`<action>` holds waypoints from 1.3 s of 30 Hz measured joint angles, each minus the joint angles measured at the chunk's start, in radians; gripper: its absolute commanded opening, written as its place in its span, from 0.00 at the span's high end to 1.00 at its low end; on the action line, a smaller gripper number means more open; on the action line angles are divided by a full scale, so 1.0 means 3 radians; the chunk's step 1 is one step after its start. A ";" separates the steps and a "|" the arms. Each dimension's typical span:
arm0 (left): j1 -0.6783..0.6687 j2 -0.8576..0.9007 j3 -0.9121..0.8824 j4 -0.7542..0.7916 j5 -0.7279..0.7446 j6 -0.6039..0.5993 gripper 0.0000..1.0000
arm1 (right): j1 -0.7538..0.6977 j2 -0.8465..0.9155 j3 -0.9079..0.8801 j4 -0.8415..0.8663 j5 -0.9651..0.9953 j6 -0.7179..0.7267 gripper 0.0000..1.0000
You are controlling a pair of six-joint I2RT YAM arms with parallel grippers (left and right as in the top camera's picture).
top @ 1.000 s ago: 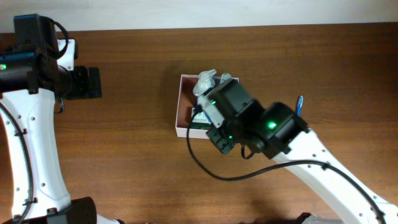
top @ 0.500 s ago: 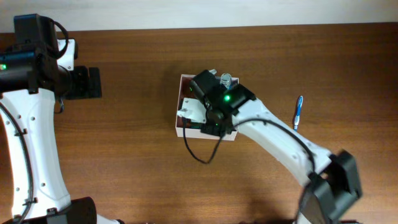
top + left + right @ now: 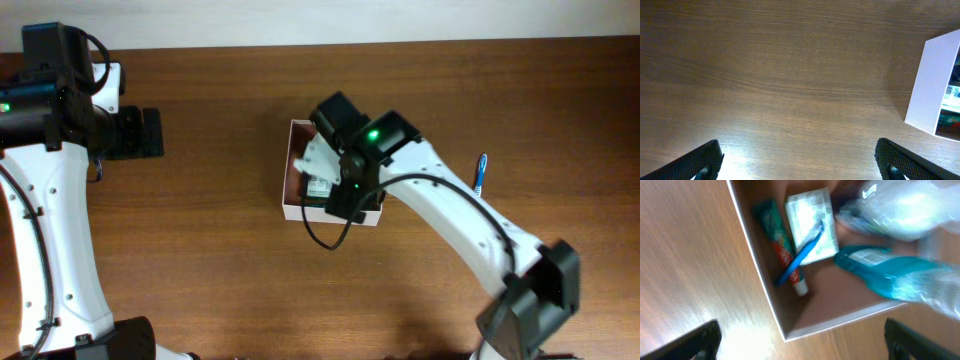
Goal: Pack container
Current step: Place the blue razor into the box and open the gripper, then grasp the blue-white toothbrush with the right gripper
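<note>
Right gripper (image 3: pixel 802 347): fingers spread wide, nothing between them; hangs over a corner of the container.
Container (image 3: pixel 835 297): white walls, reddish-brown floor; sits mid-table under the right wrist.
Inside: toothpaste tube (image 3: pixel 779 240) along one wall; blue toothbrush (image 3: pixel 801 255) lying across it and the white-green packet (image 3: pixel 810 222); teal bottle (image 3: pixel 890 277) just beside; clear wrapped item (image 3: pixel 905 205), too blurred to tell what it is.
Second toothbrush (image 3: pixel 480 178): on the table, right of the container, apart from it.
Left gripper (image 3: pixel 800 165): fingers wide apart, empty, over bare table (image 3: pixel 790 75), well apart from the container.
</note>
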 measured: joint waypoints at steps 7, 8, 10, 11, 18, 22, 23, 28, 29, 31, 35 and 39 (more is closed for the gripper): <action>0.0000 0.0000 0.0000 -0.0001 0.0000 0.0000 0.00 | -0.0441 -0.0416 0.0542 -0.0197 -0.0025 0.1625 0.01; 0.0000 0.0000 0.0001 0.0000 0.0000 0.0000 0.01 | -0.0558 -0.0456 0.0552 -0.0243 -0.0031 0.1826 0.01; 0.0000 0.0000 0.0001 0.0000 0.0000 0.0000 0.01 | -0.0898 -0.0515 0.0566 -0.0392 -0.0051 0.2275 0.01; 0.0000 0.0000 0.0000 -0.0001 0.0000 0.0000 0.01 | -0.1033 -0.0516 0.0566 -0.0469 -0.0053 0.2438 0.01; 0.0000 0.0000 0.0000 0.0000 0.0000 0.0000 0.01 | -0.2103 -0.0458 0.0525 -0.0710 -0.0076 0.3274 0.01; 0.0000 0.0000 0.0000 0.0000 0.0001 0.0000 0.01 | -0.2528 -0.0354 0.0323 -0.0601 -0.0069 0.3419 0.01; 0.0000 0.0000 0.0000 -0.0001 0.0001 0.0000 0.00 | -0.2589 -0.0318 0.0262 -0.0523 -0.0060 0.3428 0.01; 0.0000 0.0000 0.0000 0.0000 0.0000 0.0000 0.01 | -0.2898 0.0029 -0.0200 -0.0140 -0.0047 0.3325 0.01; 0.0000 0.0000 0.0000 -0.0001 0.0000 0.0000 0.01 | -0.2911 0.0076 -0.0261 -0.0099 -0.0047 0.3298 0.01; 0.0000 0.0000 0.0001 -0.0001 0.0001 0.0000 0.01 | -0.2914 0.0207 -0.0441 0.0039 -0.0089 0.3169 0.00; 0.0000 0.0000 0.0000 0.0000 0.0000 0.0000 0.01 | -0.2885 0.0444 -0.0708 0.0287 -0.0309 0.2939 0.14; 0.0000 0.0000 0.0001 0.0000 0.0000 0.0000 0.01 | -0.2862 0.0600 -0.0855 0.0469 -0.0392 0.2898 0.25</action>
